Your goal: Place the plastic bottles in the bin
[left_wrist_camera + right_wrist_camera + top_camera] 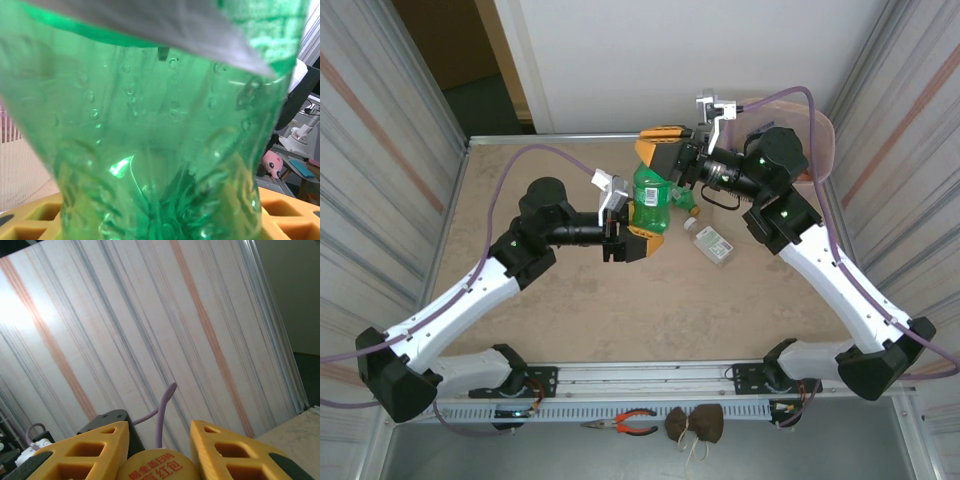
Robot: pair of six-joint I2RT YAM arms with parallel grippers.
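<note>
We see the green bottle [655, 195] lifted off the worktop [570, 310], near the middle of its far edge, between the two arms. The right end effector [665, 148] is closed on the bottle's orange cap [152, 467], which sits between its yellow fingers in the right wrist view. We judge that this grip at the narrow top is there to carry the bottle hanging. The left end effector [635, 232] is at the bottle's lower body, with a yellow finger on either side of the green plastic in the left wrist view. We cannot tell whether those fingers press on it or only flank it. To us the second contact looks meant to steady or take over the bottle before it travels. The bin [817, 135] stands at the far right corner, behind the right arm, so the bottle is near it but not over its rim. A small clear bottle [712, 243] lies on its side on the worktop just right of the green one, not yet picked up.
</note>
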